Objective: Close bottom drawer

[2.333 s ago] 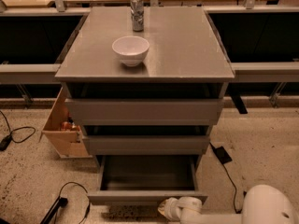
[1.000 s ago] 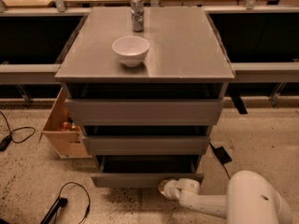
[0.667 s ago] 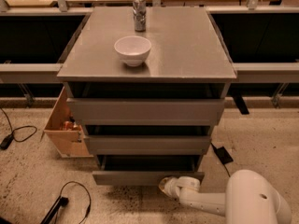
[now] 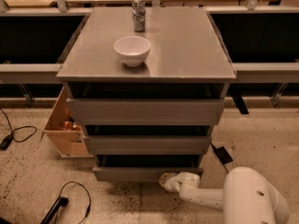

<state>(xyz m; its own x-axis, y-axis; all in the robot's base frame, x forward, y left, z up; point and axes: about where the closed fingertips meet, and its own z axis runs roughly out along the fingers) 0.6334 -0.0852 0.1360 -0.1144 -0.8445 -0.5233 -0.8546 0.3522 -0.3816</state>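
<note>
Three drawers stack in the grey cabinet [image 4: 187, 55], and the bottom drawer [image 4: 135, 173], lowest of them, stands out a little from the cabinet's front, with a dark gap above its grey face. My gripper [image 4: 167, 179] sits low at the cabinet's foot, right up against that drawer's front near its right end; whether it is spread or pressed together I can't make out. On the cabinet's top rest a white bowl [image 4: 132, 50] and, behind it, a metal can [image 4: 138, 14]. A tan wooden box [image 4: 63, 129] sits at the cabinet's left side
</note>
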